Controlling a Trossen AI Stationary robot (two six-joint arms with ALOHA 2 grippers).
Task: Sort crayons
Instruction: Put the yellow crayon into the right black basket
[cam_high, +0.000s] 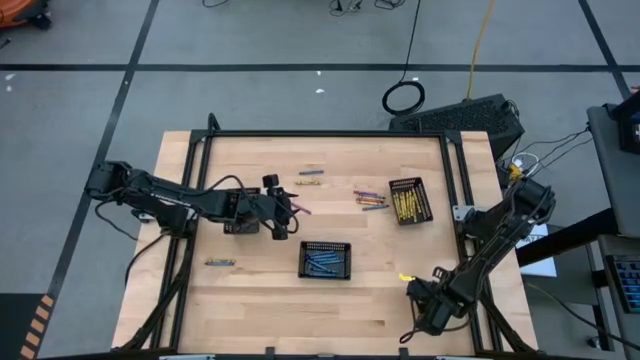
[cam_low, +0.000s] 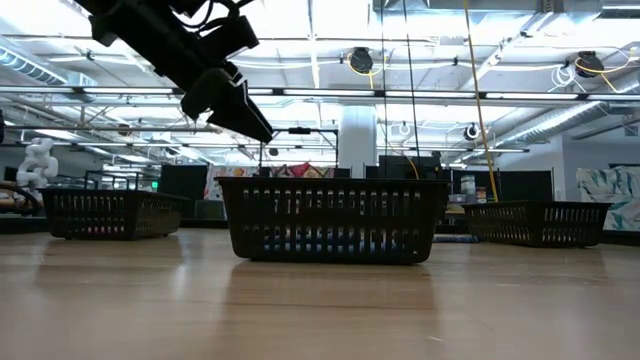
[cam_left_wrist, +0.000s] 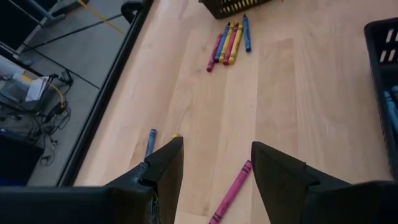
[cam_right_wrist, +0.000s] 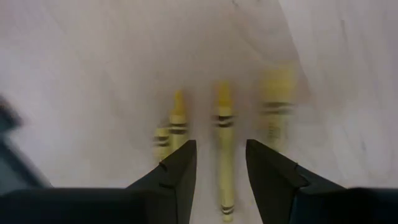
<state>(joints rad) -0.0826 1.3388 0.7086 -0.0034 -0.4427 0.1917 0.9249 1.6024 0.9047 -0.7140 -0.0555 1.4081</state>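
1. My left claw (cam_high: 292, 207) hangs above the table (cam_high: 250, 300), left of the middle, with its fingers (cam_left_wrist: 163, 167) apart and nothing between them.
2. A pink crayon (cam_left_wrist: 231, 193) lies on the wood just beneath that gap.
3. Ahead of it, a small bunch of crayons (cam_high: 371, 199) lies beside the tray of yellow crayons (cam_high: 409, 200).
4. The tray of blue crayons (cam_high: 326, 259) stands near the middle of the table.
5. My right claw (cam_high: 412, 287) sits low at the near right corner, fingers (cam_right_wrist: 179, 167) partly apart around a yellow crayon (cam_right_wrist: 224, 155); I cannot tell whether they grip it.
6. More yellow crayons (cam_right_wrist: 176, 118) lie alongside.
7. A stray blue crayon (cam_high: 220, 262) lies at the left, and two more crayons (cam_high: 309, 177) toward the far edge.
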